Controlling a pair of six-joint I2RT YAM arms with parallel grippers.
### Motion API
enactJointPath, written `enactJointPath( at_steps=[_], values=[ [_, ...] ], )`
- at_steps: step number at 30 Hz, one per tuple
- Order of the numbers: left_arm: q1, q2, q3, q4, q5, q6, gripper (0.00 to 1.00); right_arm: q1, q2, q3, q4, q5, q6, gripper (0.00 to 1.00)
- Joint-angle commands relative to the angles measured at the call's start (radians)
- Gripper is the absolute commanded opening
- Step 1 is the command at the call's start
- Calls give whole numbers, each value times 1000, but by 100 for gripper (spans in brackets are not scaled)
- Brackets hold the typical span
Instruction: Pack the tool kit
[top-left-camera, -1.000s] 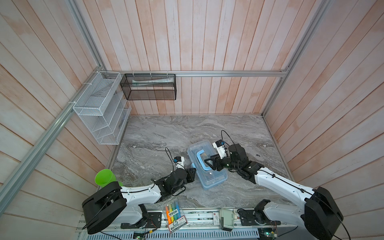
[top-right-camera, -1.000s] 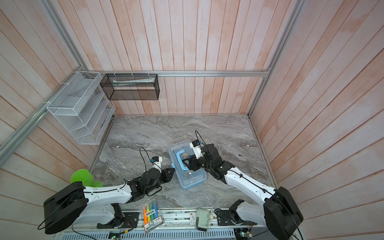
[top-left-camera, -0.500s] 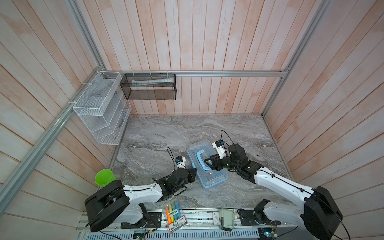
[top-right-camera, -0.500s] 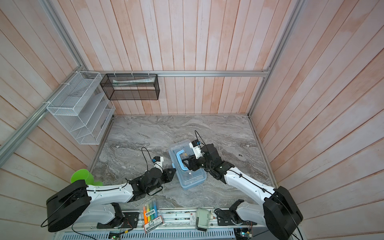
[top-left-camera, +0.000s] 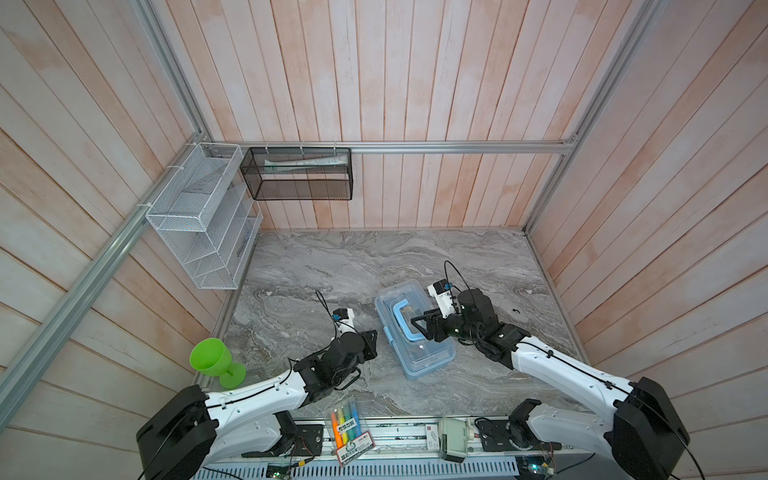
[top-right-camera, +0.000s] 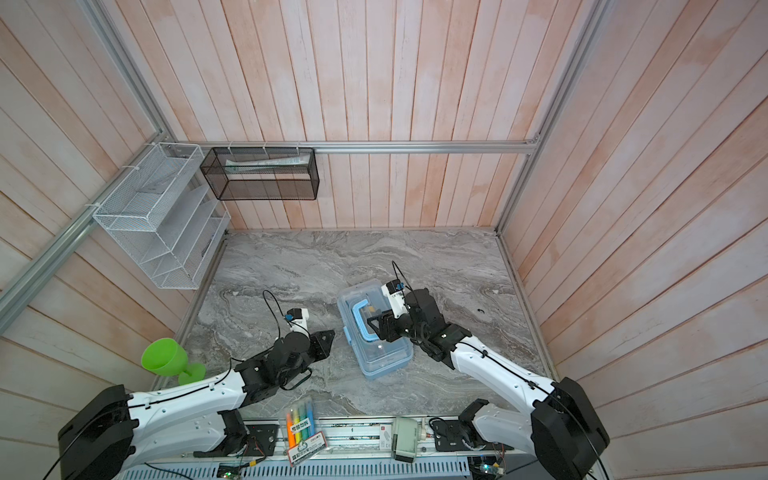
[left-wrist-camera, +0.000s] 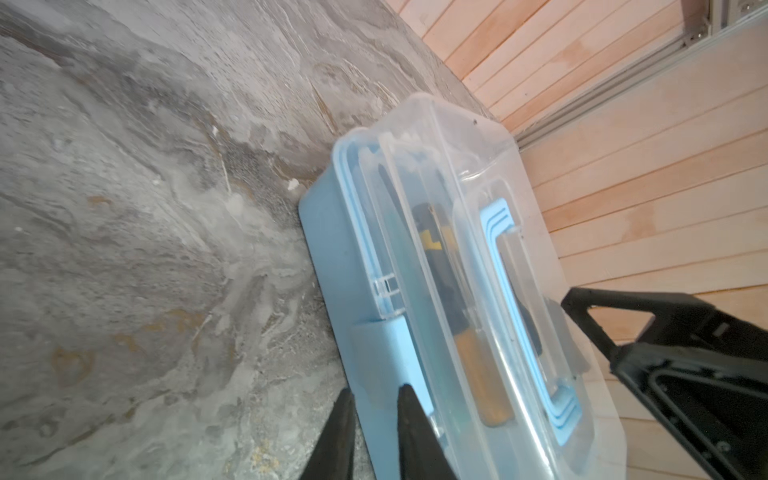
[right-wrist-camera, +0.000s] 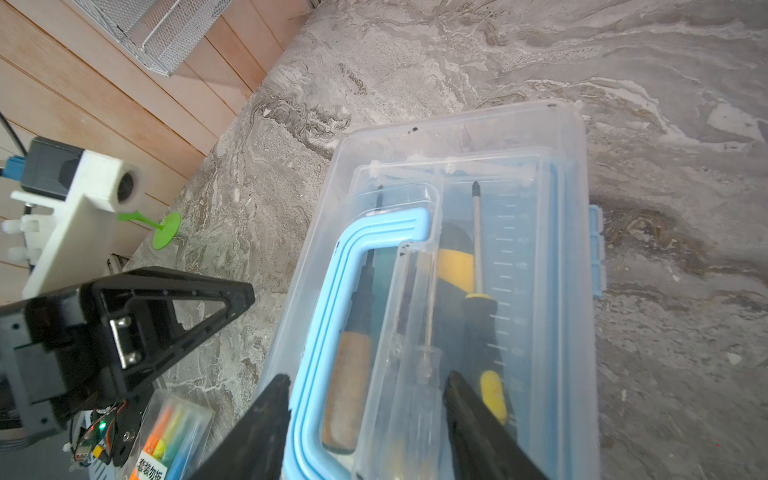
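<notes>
- One tool kit case (top-left-camera: 424, 359) (top-right-camera: 384, 359) sits on the grey marble tabletop (top-left-camera: 332, 266). It is near the table's centre in both top views, with its long axis running slantwise away from the robot.
- Case: light-blue base with the clear lid (right-wrist-camera: 519, 137) down on it. The blue handle (right-wrist-camera: 328, 307) is folded flat into the lid's recess.
- Seen through the lid: a yellow-and-black screwdriver (right-wrist-camera: 484, 332) and an orange-handled screwdriver (right-wrist-camera: 348, 374), both lying lengthwise inside.
- Left gripper (top-left-camera: 372, 334) (left-wrist-camera: 374, 401): low at the case's left long side, just short of the blue latch (left-wrist-camera: 380, 357).
  - Jaws stand a narrow gap apart, with the tips in the air short of the latch.

- Right gripper (top-left-camera: 419, 330) (right-wrist-camera: 368, 386): over the lid top, reaching in from the case's right side.
  - Jaws are spread wide, with nothing clamped.
  - One finger is just outside the handle's long bar and the other is over the lid's raised panel beside the screwdrivers, so the bar lies between them.
  - Cannot tell whether the tips touch the lid or hang just above it.
- Off-task items, both well apart from the case:
  - green goblet (top-left-camera: 210, 359) at the table's near left corner
  - pack of highlighter pens (top-left-camera: 347, 419) at the near edge
</notes>
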Motion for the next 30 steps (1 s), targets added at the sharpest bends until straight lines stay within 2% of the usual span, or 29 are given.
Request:
enactJointPath(
  at_steps=[1, 7, 18, 30],
  values=[
    [3, -6, -18, -50, -11, 36, 25, -7, 7, -18, -106, 27, 5, 61],
    [3, 66, 64, -21, 84, 101, 50, -10, 33, 0, -127, 27, -15, 61],
    [0, 145, 101, 6, 129, 112, 51, -24, 33, -5, -126, 18, -28, 61],
    [0, 261, 223, -131, 98, 151, 51, -24, 45, -20, -104, -6, -29, 61]
  ],
)
